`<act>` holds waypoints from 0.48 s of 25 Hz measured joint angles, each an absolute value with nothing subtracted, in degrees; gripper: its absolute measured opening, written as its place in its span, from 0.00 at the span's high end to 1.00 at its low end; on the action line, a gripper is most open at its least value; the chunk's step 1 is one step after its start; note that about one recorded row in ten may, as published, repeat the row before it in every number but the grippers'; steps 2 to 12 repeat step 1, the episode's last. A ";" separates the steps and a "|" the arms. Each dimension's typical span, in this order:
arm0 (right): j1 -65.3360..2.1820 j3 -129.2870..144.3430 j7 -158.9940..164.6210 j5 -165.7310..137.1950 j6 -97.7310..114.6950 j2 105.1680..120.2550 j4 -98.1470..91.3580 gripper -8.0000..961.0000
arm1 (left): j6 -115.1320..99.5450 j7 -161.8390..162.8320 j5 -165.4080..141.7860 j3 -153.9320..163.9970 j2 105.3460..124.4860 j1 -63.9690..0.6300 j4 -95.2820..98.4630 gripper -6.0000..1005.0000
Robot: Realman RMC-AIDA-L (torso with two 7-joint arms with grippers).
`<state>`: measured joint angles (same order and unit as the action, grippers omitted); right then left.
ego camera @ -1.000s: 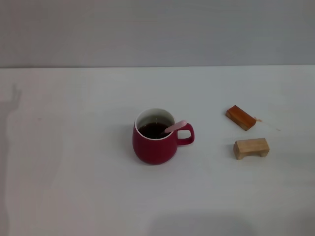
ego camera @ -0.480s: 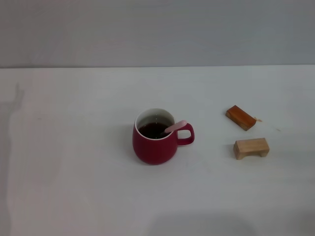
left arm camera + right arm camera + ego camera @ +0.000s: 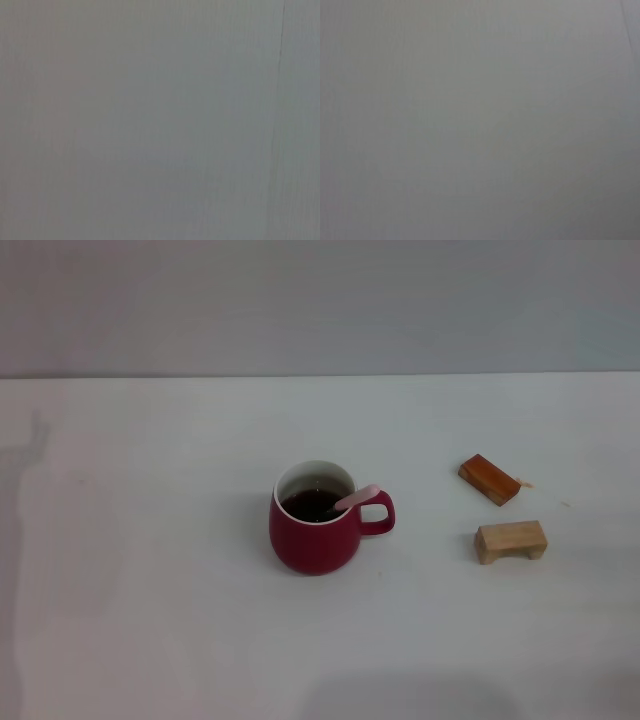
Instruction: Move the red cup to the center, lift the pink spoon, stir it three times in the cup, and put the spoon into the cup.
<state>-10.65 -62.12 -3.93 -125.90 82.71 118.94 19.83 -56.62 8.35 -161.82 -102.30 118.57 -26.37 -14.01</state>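
Red cup (image 3: 313,531) upright on the white surface (image 3: 150,590), roughly at the middle of the head view. Squat body, wider toward the base, white inside, loop handle pointing right. Dark liquid inside, below the rim.

Pink spoon (image 3: 355,499) standing in the cup, bowl end sunk in the dark liquid and hidden, pale pink handle leaning over the rim on the right side, just above the loop handle. Touching the rim, tilted, not upright.

Right of the cup and well apart from it, two small wooden pieces on the surface. Reddish-brown block (image 3: 489,479) the farther one, lying flat and turned at an angle. Pale wooden block (image 3: 511,541) nearer, with a shallow notch along its underside, like a tiny bridge. Both apart from each other, neither touching the cup.

Grey wall (image 3: 320,300) behind the far edge of the surface.

Neither arm visible in the head view. Left end effector and right end effector out of sight everywhere, so open or closed cannot be told. Left wrist view filled by a plain grey expanse with one thin dark line running down one side; right wrist view likewise plain grey.
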 joint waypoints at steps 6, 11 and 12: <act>-10.67 -62.09 -3.93 -125.90 82.71 118.96 19.91 0.41 | -56.62 8.35 -161.82 -102.30 118.57 -26.38 -14.02 0.16; -10.67 -62.09 -3.93 -125.90 82.71 118.96 19.91 0.41 | -56.62 8.35 -161.82 -102.30 118.57 -26.38 -14.02 0.16; -10.67 -62.09 -3.93 -125.90 82.71 118.96 19.91 0.41 | -56.62 8.35 -161.82 -102.30 118.57 -26.38 -14.02 0.16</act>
